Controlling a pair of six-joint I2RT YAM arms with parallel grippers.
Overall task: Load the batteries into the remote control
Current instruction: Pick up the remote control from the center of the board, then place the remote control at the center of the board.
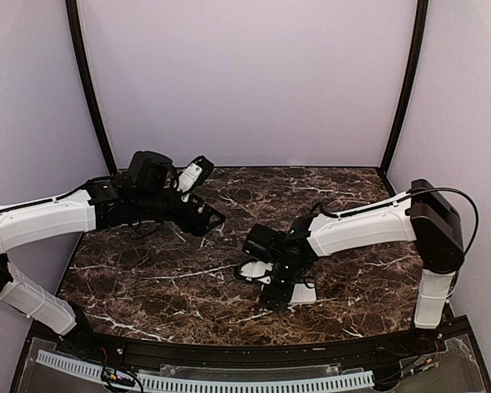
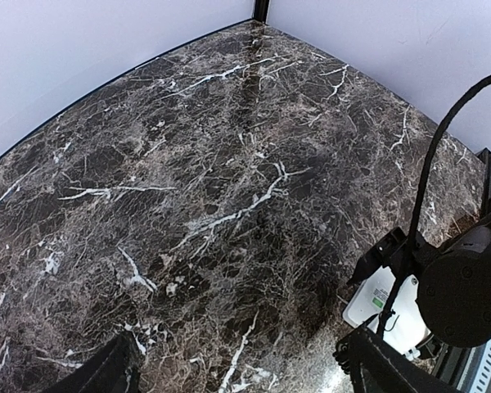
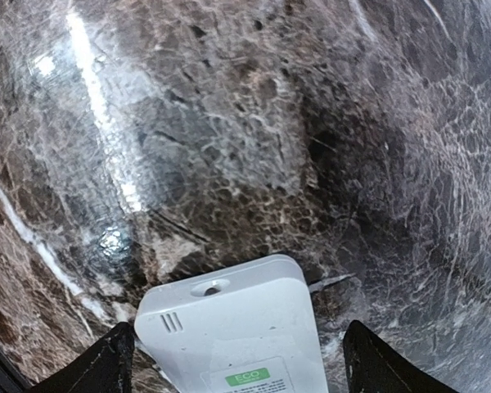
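Remote control (image 3: 229,319): white, green label (image 3: 247,377) reads ECO | right gripper (image 3: 239,360): jaws apart around it | left gripper (image 2: 237,372): jaws apart

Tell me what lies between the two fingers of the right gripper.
The white remote control lies there on the marble table, between the fingers of the open right gripper. The right wrist view shows it.

green label (image 3: 247,377): says "ECO" in white letters, easy to read from the right wrist cam
sits on: the small white oblong plastic remote control (image 3: 229,315), right at the bottom edge of that shot
left wrist cam: same remote control (image 2: 375,300) shows a green patch, way too tiny to read
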